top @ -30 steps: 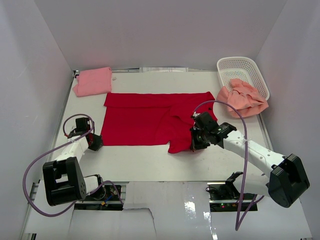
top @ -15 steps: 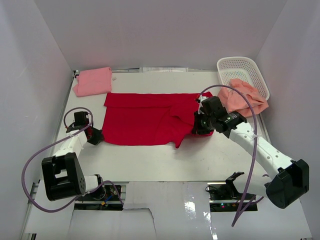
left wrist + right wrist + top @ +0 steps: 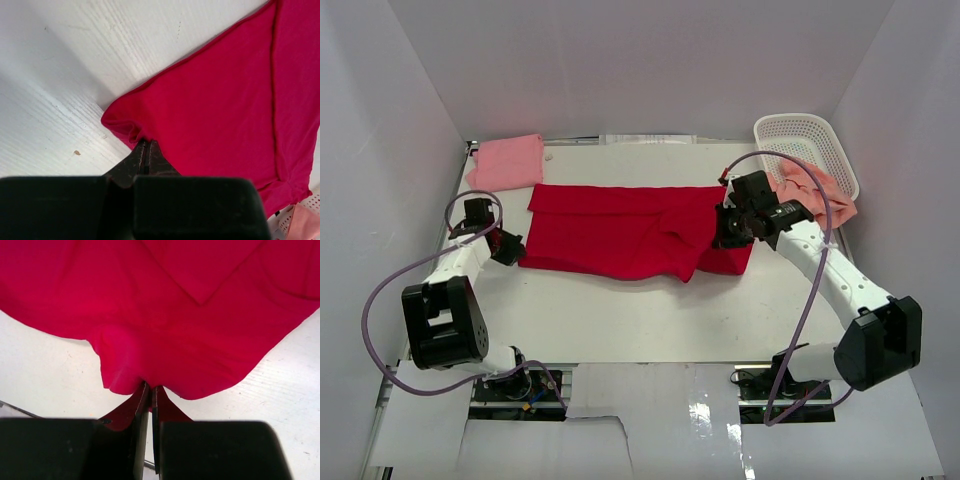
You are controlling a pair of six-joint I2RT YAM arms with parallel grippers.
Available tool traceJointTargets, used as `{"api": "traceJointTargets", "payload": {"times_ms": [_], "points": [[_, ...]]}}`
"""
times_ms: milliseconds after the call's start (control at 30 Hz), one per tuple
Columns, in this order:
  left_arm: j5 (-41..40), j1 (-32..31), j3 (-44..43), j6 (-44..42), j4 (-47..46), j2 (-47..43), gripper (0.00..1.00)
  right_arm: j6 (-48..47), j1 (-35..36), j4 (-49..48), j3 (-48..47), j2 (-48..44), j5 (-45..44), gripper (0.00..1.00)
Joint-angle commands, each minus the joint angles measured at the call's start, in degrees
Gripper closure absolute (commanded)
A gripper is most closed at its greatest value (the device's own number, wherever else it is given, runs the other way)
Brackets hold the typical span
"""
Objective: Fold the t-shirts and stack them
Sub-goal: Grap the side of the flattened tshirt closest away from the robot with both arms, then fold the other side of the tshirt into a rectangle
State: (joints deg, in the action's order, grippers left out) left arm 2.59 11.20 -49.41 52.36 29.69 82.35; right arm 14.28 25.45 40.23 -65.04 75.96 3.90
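The red t-shirt point(image 3: 610, 235) lies lengthwise left-right (collar seemingly right).

The pincer point(image 3: 149, 392) pinches a puckered edge of the red shirt point(image 3: 165, 305) above the white bench point(image 3: 45, 375).

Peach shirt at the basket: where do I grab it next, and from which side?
Probably a raised fold of the peach shirt spilling over the near rim of the white basket, from above on that side. It lies crumpled, so folds stand up, and the lattice wall blocks the far side. The right pincer is nearest, though shut on the red shirt.
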Motion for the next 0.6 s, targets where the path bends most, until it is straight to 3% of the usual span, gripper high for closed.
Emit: {"api": "traceJointTargets", "payload": {"times_ms": [0,567], "points": [[1.27,0.31,-3.06,1.34,-0.51,1.58,1.0,-2.5,-1.98,-0.24,-3.95,1.28,0.84,0.92],[2.16,-0.57,-10.0,1.52,-1.3,8.53,1.0,-4.7,-5.33,1.34,-15.11,8.85,1.55,0.92]]}}
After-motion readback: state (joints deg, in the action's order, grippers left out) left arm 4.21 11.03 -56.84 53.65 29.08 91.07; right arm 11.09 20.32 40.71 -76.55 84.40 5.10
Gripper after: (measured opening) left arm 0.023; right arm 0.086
